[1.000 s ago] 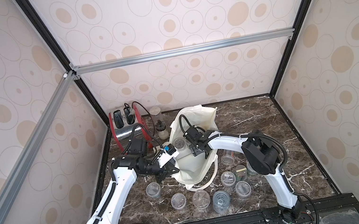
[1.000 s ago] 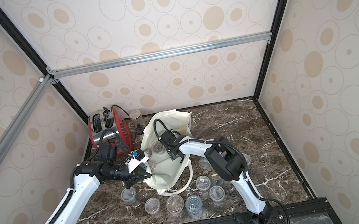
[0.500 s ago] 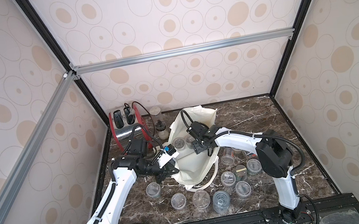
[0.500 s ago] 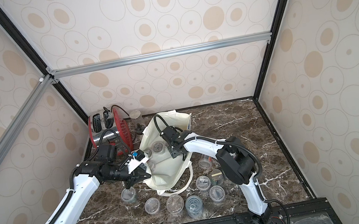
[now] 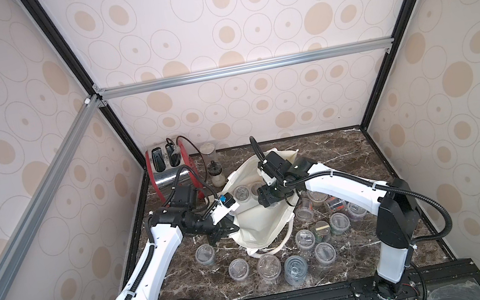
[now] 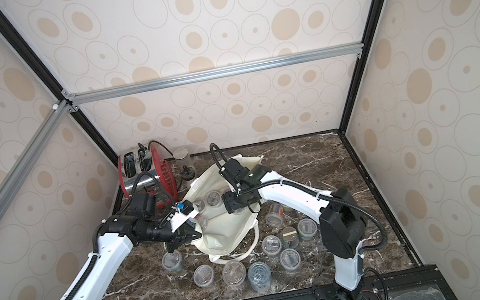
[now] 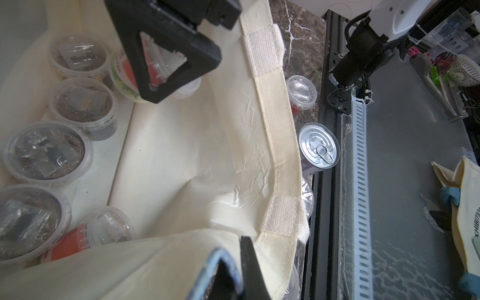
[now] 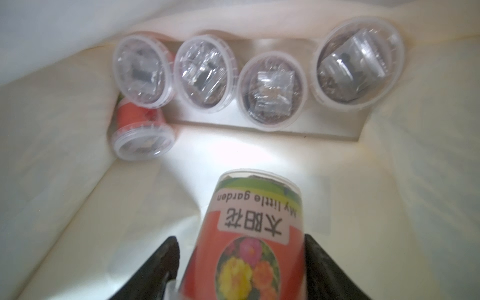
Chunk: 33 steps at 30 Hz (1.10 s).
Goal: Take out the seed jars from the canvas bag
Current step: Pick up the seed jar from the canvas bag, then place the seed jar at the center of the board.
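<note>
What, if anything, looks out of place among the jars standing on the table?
A metal pull-tab can stands in the front row among the clear-lidded seed jars; it is the only tin there. Nothing looks spilled or damaged.

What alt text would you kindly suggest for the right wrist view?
The right gripper grips a red-labelled seed jar inside the canvas bag. Beyond it, four clear-lidded jars sit in a row, and a fifth jar lies on its side.
</note>
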Motion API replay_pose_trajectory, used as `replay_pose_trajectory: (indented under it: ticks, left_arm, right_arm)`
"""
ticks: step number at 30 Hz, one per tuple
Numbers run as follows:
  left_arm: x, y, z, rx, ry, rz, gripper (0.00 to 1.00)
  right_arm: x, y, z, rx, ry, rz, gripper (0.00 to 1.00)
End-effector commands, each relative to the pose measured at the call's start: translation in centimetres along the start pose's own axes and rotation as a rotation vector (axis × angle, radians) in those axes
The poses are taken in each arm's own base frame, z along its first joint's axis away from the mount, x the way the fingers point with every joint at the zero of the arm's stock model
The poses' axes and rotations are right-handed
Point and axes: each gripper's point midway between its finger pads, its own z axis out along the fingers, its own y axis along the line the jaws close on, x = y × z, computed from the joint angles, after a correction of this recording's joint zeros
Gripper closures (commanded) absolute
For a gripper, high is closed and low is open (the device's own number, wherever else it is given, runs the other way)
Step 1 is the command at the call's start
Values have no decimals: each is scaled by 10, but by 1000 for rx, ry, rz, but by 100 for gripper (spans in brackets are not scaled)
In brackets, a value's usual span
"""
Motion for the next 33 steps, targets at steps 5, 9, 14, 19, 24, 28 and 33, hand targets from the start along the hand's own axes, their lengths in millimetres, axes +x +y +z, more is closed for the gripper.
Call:
replay_pose_trajectory:
  ticks: [5, 9, 14, 19, 24, 28, 33]
  left_arm:
    - [-14, 14, -6, -50, 9, 26, 100]
    - [-17, 21, -5, -55, 18, 12, 100]
    - [-17, 25, -5, -63, 34, 6, 100]
    - [-13, 24, -4, -49, 48, 1, 100]
    - [-16, 23, -5, -43, 45, 2, 100]
    - [-16, 20, -4, -31, 33, 6, 100]
    - [-11, 11, -5, -21, 32, 28, 100]
  right_arm:
    - [43, 25, -99, -200, 65, 50, 27]
    - [72, 0, -129, -206, 94, 169, 27]
    - [134, -49, -148, -70, 183, 294, 26]
    - [191, -78, -139, 10, 245, 486, 27]
    - [227, -106, -119, 150, 294, 615, 28]
    - [227, -129, -102, 243, 233, 651, 28]
    - [235, -144, -68, 255, 220, 728, 28]
